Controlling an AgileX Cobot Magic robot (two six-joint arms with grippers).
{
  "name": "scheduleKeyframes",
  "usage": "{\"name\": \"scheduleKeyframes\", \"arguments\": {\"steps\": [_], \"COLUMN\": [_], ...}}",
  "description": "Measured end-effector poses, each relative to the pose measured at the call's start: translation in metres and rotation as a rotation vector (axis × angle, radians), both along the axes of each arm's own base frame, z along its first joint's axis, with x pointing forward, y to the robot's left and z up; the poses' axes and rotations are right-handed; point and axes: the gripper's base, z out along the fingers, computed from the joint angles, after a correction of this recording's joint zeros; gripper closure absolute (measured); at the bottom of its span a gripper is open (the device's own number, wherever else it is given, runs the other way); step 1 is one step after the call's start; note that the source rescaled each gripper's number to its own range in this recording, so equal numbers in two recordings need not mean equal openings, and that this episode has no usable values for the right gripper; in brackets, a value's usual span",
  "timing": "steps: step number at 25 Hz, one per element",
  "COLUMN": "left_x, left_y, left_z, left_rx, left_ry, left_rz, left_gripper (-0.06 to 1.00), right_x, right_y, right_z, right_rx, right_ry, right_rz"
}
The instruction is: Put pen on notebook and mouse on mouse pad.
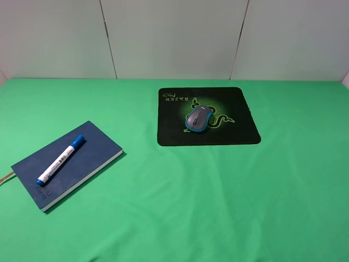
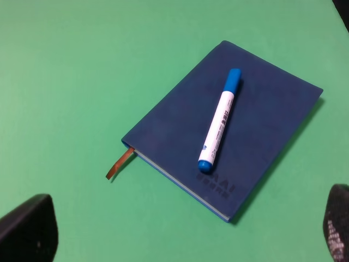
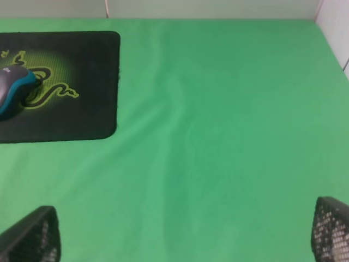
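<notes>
The white pen [image 1: 61, 159] with its blue cap lies diagonally on the dark blue notebook [image 1: 90, 161] at the left of the green table. In the left wrist view the pen [image 2: 220, 119] rests along the notebook [image 2: 262, 120], whose brown ribbon [image 2: 119, 164] trails out onto the cloth. The grey and teal mouse [image 1: 198, 118] sits on the black mouse pad [image 1: 240, 128], over its green emblem. The right wrist view catches the mouse [image 3: 13, 90] at the picture's edge, on the mouse pad [image 3: 82, 109]. My left gripper [image 2: 182, 234] and right gripper [image 3: 181, 237] are open, empty and away from these things. Neither arm appears in the exterior high view.
A green cloth [image 1: 218, 196] covers the whole table, with soft wrinkles [image 3: 174, 103] beside the mouse pad. A pale panelled wall [image 1: 174, 38] stands behind the table's far edge.
</notes>
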Motion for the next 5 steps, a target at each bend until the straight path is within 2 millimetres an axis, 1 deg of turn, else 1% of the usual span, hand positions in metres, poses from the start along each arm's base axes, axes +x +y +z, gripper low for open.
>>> {"name": "scheduleKeyframes", "arguments": {"steps": [5], "left_x": [0.0000], "left_y": [0.0000], "left_z": [0.0000], "left_rx": [0.000], "left_ry": [0.000], "left_rz": [0.000], "left_gripper": [-0.02], "right_x": [0.0000], "right_y": [0.0000], "right_z": [0.0000], "right_rx": [0.000], "right_ry": [0.000], "right_rz": [0.000]}}
